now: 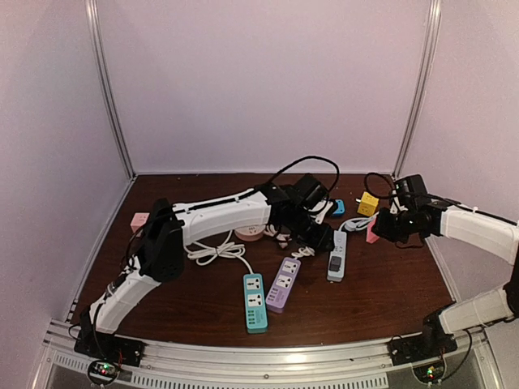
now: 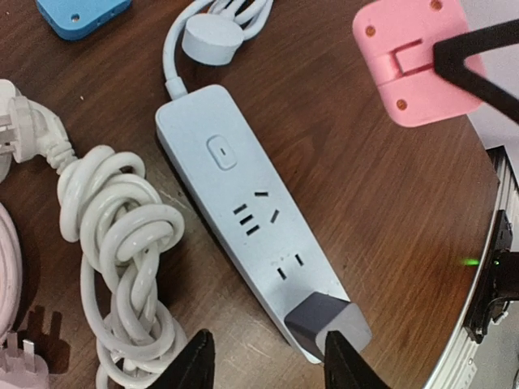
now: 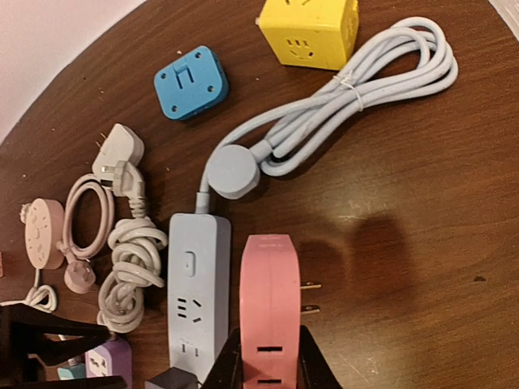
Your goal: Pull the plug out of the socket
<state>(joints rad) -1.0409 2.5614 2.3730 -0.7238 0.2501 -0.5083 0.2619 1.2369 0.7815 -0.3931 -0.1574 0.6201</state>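
Observation:
My right gripper (image 3: 272,365) is shut on a pink plug (image 3: 272,300), holding it above the table just right of the pale blue-grey socket strip (image 3: 199,284). Its two metal prongs (image 3: 310,296) are bare and point right, away from the strip. The overhead view shows the pink plug (image 1: 371,233) clear of the strip (image 1: 336,253). My left gripper (image 2: 269,365) hovers open over the near end of the strip (image 2: 243,211). Its right fingertip (image 2: 345,361) is short of a dark grey block (image 2: 320,320) seated in the strip's end outlet. The pink plug (image 2: 413,61) hangs at the upper right.
A coiled white cable (image 2: 122,259) lies left of the strip, whose own cord (image 3: 365,89) is bundled beyond it. A yellow cube socket (image 3: 308,28) and a blue adapter (image 3: 190,81) sit farther back. Purple (image 1: 283,284) and teal (image 1: 255,301) strips lie nearer the arms.

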